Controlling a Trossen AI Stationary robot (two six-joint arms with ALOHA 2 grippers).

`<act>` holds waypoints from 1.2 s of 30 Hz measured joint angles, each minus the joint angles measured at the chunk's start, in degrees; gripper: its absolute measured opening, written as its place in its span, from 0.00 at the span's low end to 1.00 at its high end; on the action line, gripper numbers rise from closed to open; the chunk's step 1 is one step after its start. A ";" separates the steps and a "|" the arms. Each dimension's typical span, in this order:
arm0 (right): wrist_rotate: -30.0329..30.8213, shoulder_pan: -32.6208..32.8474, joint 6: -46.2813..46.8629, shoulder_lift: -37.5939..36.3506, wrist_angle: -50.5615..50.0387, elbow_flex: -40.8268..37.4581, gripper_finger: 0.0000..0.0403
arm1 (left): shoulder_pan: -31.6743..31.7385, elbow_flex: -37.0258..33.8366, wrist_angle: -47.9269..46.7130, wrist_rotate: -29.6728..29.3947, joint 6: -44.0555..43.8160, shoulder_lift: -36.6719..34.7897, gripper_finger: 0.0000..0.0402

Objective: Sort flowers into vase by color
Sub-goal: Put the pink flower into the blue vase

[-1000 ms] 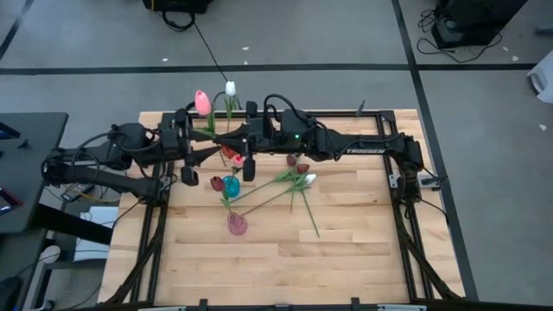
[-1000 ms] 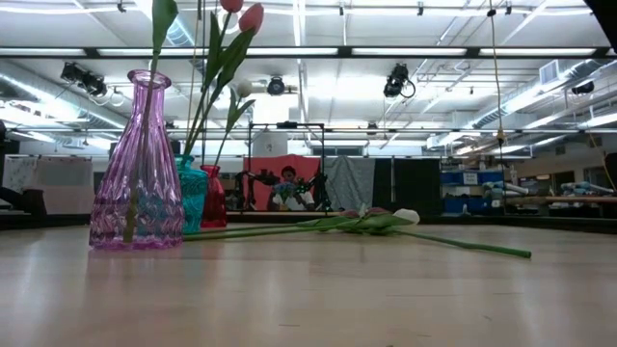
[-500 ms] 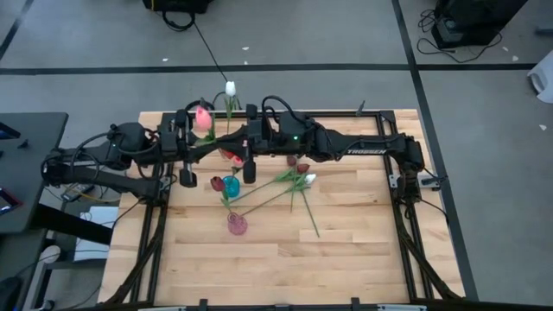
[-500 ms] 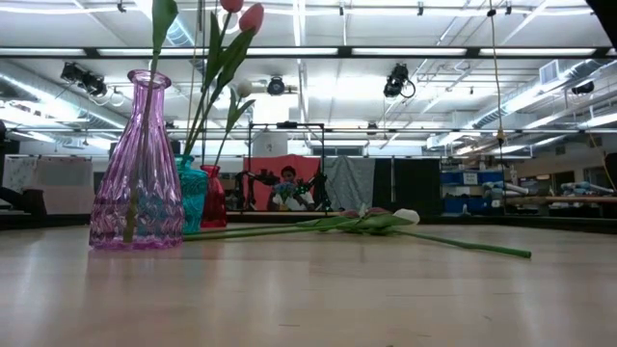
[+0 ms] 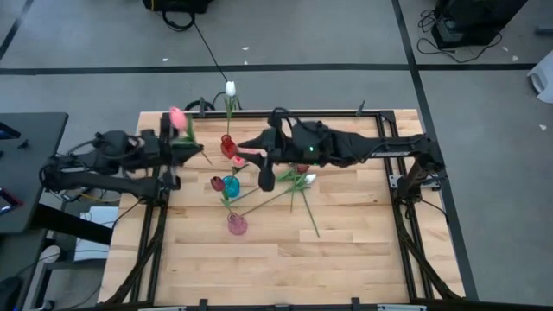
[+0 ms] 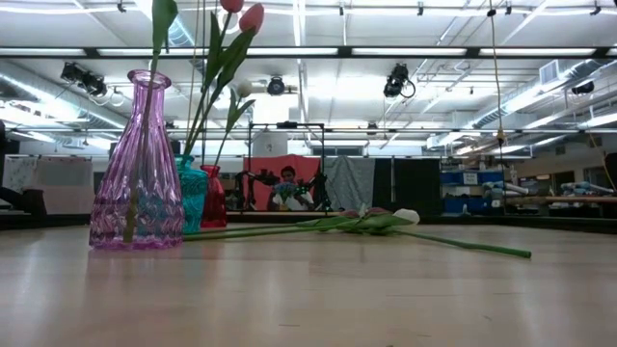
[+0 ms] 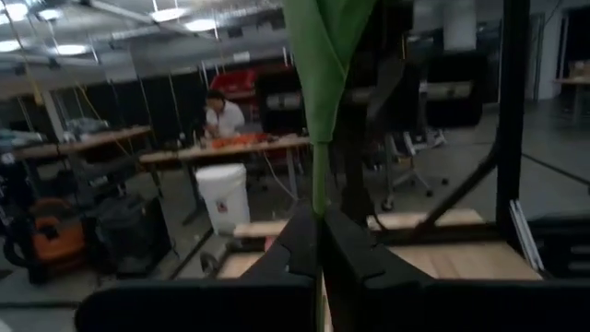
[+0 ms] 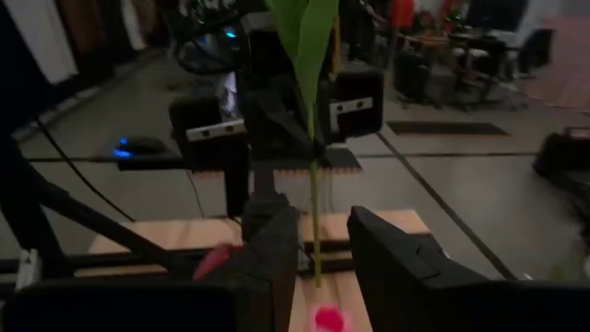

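Note:
My left gripper (image 5: 192, 149) is shut on the stem of a pink flower (image 5: 176, 115) above the table's far left part. My right gripper (image 5: 244, 145) is open just right of it. In the right wrist view its fingers (image 8: 277, 242) stand on either side of the stem's lower end (image 8: 316, 269) without touching it. A red vase (image 5: 227, 145), a teal vase (image 5: 231, 185) and a pink vase (image 5: 237, 225) stand near the middle. A white flower (image 5: 230, 88) stands up in the red vase. More flowers (image 5: 298, 179) lie flat on the table. My left gripper pinches the pink flower's thin green stem (image 7: 319, 195) between its two fingers, below the leaf (image 7: 323, 55). The fingers reach in level from the table's left and lie across the stem. The flower stands roughly upright, head up, lifted clear of the table.
The loose flowers' stems (image 5: 307, 216) spread across the table's middle, toward the near side. In the low view the pink vase (image 6: 137, 164) stands nearest, with the teal vase (image 6: 193, 196) and red vase (image 6: 214, 196) behind it. Bare wood (image 5: 346, 250) lies at the near right.
My left gripper has shut on the pink flower's stem and carried it toward the table's left edge. My right gripper, which was shut on that stem, has opened, let go and drawn back toward the right.

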 joint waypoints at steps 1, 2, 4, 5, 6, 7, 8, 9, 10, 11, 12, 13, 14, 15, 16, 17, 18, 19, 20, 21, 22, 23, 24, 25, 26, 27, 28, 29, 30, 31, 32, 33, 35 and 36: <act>1.38 0.66 0.06 -0.54 0.17 -1.20 0.28 | 0.00 -1.56 0.85 0.01 -0.66 -0.35 0.02; 2.73 1.29 0.09 -1.14 0.69 -2.57 0.28 | 0.00 -3.05 1.86 0.01 -1.08 -0.61 0.02; 5.27 2.56 0.11 -2.10 1.91 -5.47 0.28 | 0.00 -6.39 4.31 0.01 -2.13 -1.09 0.02; 6.57 3.15 0.18 -2.56 3.04 -7.34 0.28 | -0.02 -8.15 6.03 0.02 -2.74 -1.20 0.02; 7.74 3.70 0.29 -2.88 4.14 -9.10 0.28 | -0.02 -9.92 7.88 0.02 -3.45 -1.29 0.02; 8.68 4.21 0.36 -3.20 5.54 -10.92 0.28 | -0.02 -11.72 9.72 0.11 -4.04 -1.34 0.02; 9.35 4.69 0.44 -3.61 6.89 -12.97 0.28 | -0.02 -13.42 11.53 0.28 -4.83 -1.34 0.02; 10.04 5.11 0.60 -4.08 8.07 -14.75 0.28 | -0.02 -15.02 13.18 0.33 -5.65 -1.34 0.02; 10.72 5.48 0.84 -4.63 9.64 -16.56 0.28 | -0.02 -16.35 14.45 0.36 -6.48 -1.34 0.02; 11.33 5.75 1.13 -5.25 10.99 -18.16 0.28 | -0.02 -17.56 15.14 0.36 -7.10 -1.37 0.02; 12.05 6.06 1.32 -5.91 12.40 -19.71 0.28 | -0.02 -18.69 15.81 0.37 -7.46 -1.44 0.02; 12.41 6.30 1.48 -6.60 13.46 -21.27 0.28 | -0.02 -19.58 16.60 0.35 -8.16 -1.50 0.02; 12.76 6.51 1.70 -7.18 14.29 -22.68 0.28 | -0.02 -20.41 17.69 0.35 -8.56 -1.58 0.02; 13.18 6.74 1.96 -7.66 15.26 -24.02 0.28 | -0.02 -21.24 18.57 0.37 -8.86 -1.68 0.02; 13.55 6.87 2.29 -8.10 15.66 -25.18 0.28 | -0.02 -22.24 19.88 0.35 -9.31 -1.69 0.02; 13.83 7.07 2.59 -8.59 15.95 -26.29 0.28 | -0.02 -23.15 21.29 0.37 -9.90 -1.69 0.02; 13.99 7.21 2.72 -8.96 16.68 -27.27 0.28 | -0.02 -24.02 22.48 0.37 -10.10 -1.67 0.02; 14.14 7.36 2.87 -9.42 17.50 -28.20 0.28 | -0.02 -24.76 23.26 0.35 -10.14 -1.69 0.02; 14.52 7.55 2.91 -9.86 18.20 -29.06 0.28 | -0.02 -25.32 23.87 0.26 -10.14 -1.73 0.02; 15.06 7.77 3.11 -10.23 18.76 -29.74 0.28 | -0.03 -25.81 24.46 0.08 -10.14 -1.73 0.02; 15.35 7.97 3.33 -10.54 19.18 -30.29 0.28 | -0.02 -26.44 24.83 -0.06 -10.15 -1.74 0.02; 15.63 8.20 3.69 -10.76 19.39 -30.82 0.28 | -0.02 -27.10 25.08 -0.20 -10.25 -1.74 0.02; 16.00 8.44 3.96 -10.89 19.64 -31.38 0.28 | -0.02 -27.61 25.35 -0.24 -10.32 -1.71 0.02; 16.37 8.64 4.17 -10.92 19.99 -31.79 0.28 | -0.02 -28.08 25.77 -0.27 -10.36 -1.68 0.02; 16.65 8.90 4.19 -10.92 20.29 -32.07 0.28 | -0.02 -28.47 26.22 -0.40 -10.33 -1.69 0.02; 16.91 9.12 4.21 -10.92 20.25 -32.19 0.28 | -0.02 -28.84 27.18 -0.56 -10.34 -1.71 0.02; 17.20 9.34 4.20 -10.92 20.25 -32.22 0.28 | -0.03 -29.27 27.95 -0.88 -10.34 -1.74 0.02; 17.40 9.46 4.22 -10.92 20.30 -32.22 0.28 | -0.02 -29.89 28.76 -1.17 -10.32 -1.74 0.02; 17.59 9.58 4.33 -10.92 20.29 -32.22 0.28 | -0.02 -30.58 29.60 -1.37 -10.19 -1.74 0.02; 17.59 9.76 4.42 -10.92 20.30 -32.22 0.28 | -0.02 -31.35 30.62 -1.50 -10.11 -1.70 0.02; 17.59 9.90 4.64 -10.90 20.26 -32.22 0.28 | -0.02 -32.22 31.91 -1.58 -10.09 -1.69 0.02; 17.59 10.10 4.82 -10.86 20.24 -32.22 0.28 | -0.02 -33.08 33.01 -1.82 -10.08 -1.72 0.02; 17.61 10.47 5.18 -10.84 20.24 -32.22 0.28 | -0.02 -34.88 35.25 -2.67 -10.07 -1.74 0.02; 17.62 10.67 5.30 -10.84 20.25 -32.22 0.28 | -0.02 -35.85 36.06 -3.04 -10.07 -1.74 0.02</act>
